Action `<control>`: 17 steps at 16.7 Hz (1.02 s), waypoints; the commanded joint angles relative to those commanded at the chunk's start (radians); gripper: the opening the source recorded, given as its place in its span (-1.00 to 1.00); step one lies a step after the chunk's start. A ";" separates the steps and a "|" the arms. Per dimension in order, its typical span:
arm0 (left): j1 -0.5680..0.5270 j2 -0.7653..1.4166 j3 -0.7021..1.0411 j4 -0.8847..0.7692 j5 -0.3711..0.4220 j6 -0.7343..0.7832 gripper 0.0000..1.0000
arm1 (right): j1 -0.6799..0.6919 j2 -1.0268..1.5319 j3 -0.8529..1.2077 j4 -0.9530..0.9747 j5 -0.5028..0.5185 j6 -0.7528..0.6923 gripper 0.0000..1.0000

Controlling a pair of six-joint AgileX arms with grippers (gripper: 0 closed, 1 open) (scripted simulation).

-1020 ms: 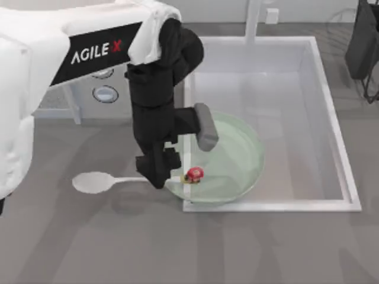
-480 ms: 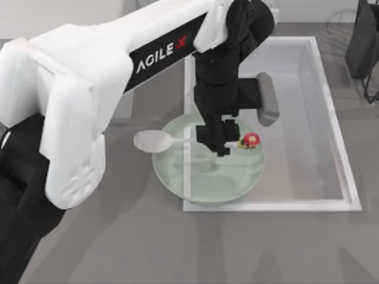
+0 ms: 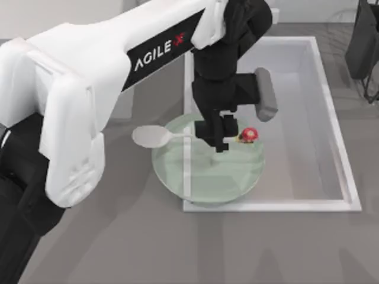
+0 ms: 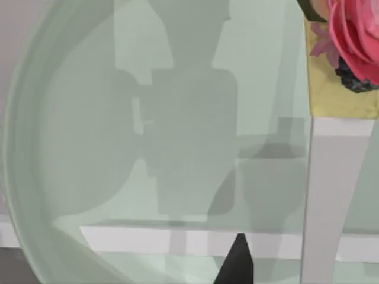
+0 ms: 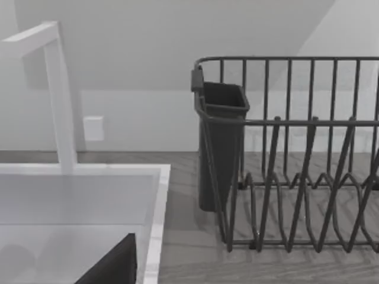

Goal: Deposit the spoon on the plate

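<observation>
My left gripper (image 3: 218, 141) hangs over the pale green plate (image 3: 177, 184), shut on the thin handle of the white spoon (image 3: 149, 136). The spoon lies level; its oval bowl reaches out past the plate's left rim. Its red-and-yellow ornament (image 3: 249, 135) sits over the plate's right part. The left wrist view looks down close on the plate (image 4: 23, 148), the spoon's handle (image 4: 328, 195), the ornament (image 4: 349, 41) and one black fingertip (image 4: 237, 263). The spoon's shadow falls on the plate below. A dark wedge of my right gripper (image 5: 112, 266) shows by the sink's edge.
The plate rests across the left front corner of a white-rimmed sink (image 3: 349, 195). A dark wire dish rack (image 3: 364, 41) with a cup holder (image 5: 222, 148) stands at the back right. A white faucet (image 5: 59, 94) rises behind the sink. Grey countertop lies in front.
My left arm has carried the spoon from the counter left of the sink to above the plate. In the last half second it shifted slightly toward the back.
</observation>
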 joint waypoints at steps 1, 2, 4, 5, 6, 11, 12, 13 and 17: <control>-0.003 -0.001 -0.002 0.004 -0.004 0.000 -1.00 | 0.000 0.000 0.000 0.000 0.000 0.000 1.00; -0.006 -0.002 -0.006 0.010 -0.009 -0.001 -1.00 | 0.000 0.000 0.000 0.000 0.000 0.000 1.00; -0.016 -0.009 -0.019 0.028 -0.023 -0.001 -1.00 | 0.000 0.000 0.000 0.000 0.000 0.000 1.00; -0.021 -0.015 -0.028 0.039 -0.030 -0.001 -1.00 | 0.000 0.000 0.000 0.000 0.000 0.000 1.00; -0.025 -0.023 -0.039 0.052 -0.037 -0.002 -1.00 | 0.000 0.000 0.000 0.000 0.000 0.000 1.00; -0.039 -0.074 -0.104 0.114 -0.059 -0.006 -1.00 | 0.000 0.000 0.000 0.000 0.000 0.000 1.00; -0.040 -0.082 -0.116 0.125 -0.060 -0.008 -1.00 | 0.000 0.000 0.000 0.000 0.000 0.000 1.00; -0.040 -0.089 -0.128 0.135 -0.060 -0.009 -1.00 | 0.000 0.000 0.000 0.000 0.000 0.000 1.00; -0.031 -0.095 -0.153 0.152 -0.042 -0.008 -1.00 | 0.000 0.000 0.000 0.000 0.000 0.000 1.00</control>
